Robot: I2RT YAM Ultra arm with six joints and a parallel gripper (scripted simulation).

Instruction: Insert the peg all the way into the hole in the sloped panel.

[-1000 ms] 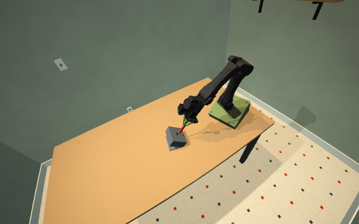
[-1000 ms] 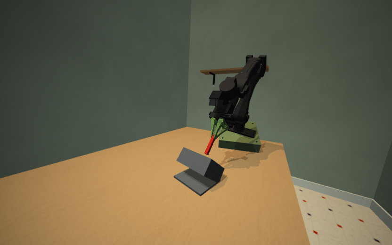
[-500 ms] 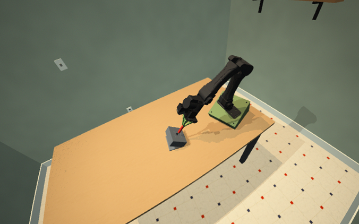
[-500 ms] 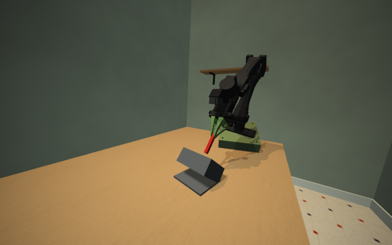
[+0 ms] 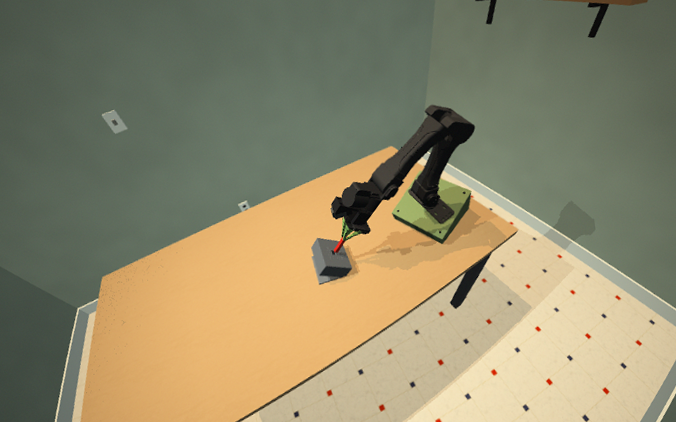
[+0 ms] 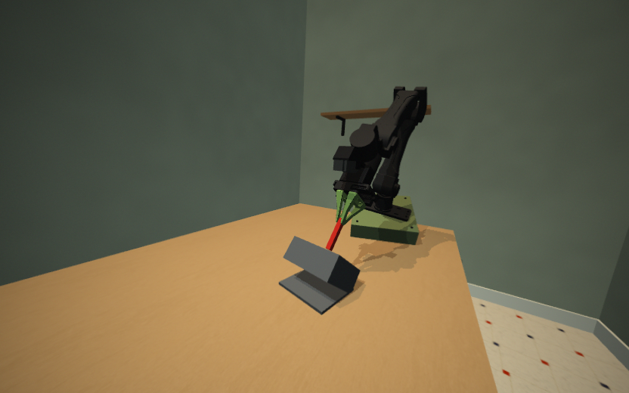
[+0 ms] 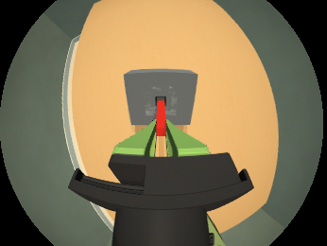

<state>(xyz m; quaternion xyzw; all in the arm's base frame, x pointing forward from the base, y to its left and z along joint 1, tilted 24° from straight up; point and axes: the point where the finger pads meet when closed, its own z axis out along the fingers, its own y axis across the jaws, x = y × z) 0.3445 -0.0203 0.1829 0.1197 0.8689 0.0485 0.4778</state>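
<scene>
My gripper (image 5: pixel 344 238) (image 6: pixel 340 219) (image 7: pixel 161 124) with green fingers is shut on the upper end of a thin red peg (image 5: pixel 338 245) (image 6: pixel 333 236) (image 7: pixel 162 117). The peg slants down toward a grey block with a sloped panel (image 5: pixel 328 253) (image 6: pixel 313 257) (image 7: pixel 176 88) that rests on the wooden table (image 5: pixel 196 334) (image 6: pixel 185 324). In the wrist view the peg's tip lies at the small dark hole (image 7: pixel 162 98) in the middle of the panel. In the exterior view the peg's lower end meets the panel's top edge from behind. How deep the tip sits I cannot tell.
The arm's green base (image 5: pixel 433 209) (image 6: pixel 385 227) is bolted near the table's far right corner. A flat grey foot plate (image 6: pixel 308 289) juts out in front of the block. The table's right edge (image 6: pixel 472 301) drops to a tiled floor.
</scene>
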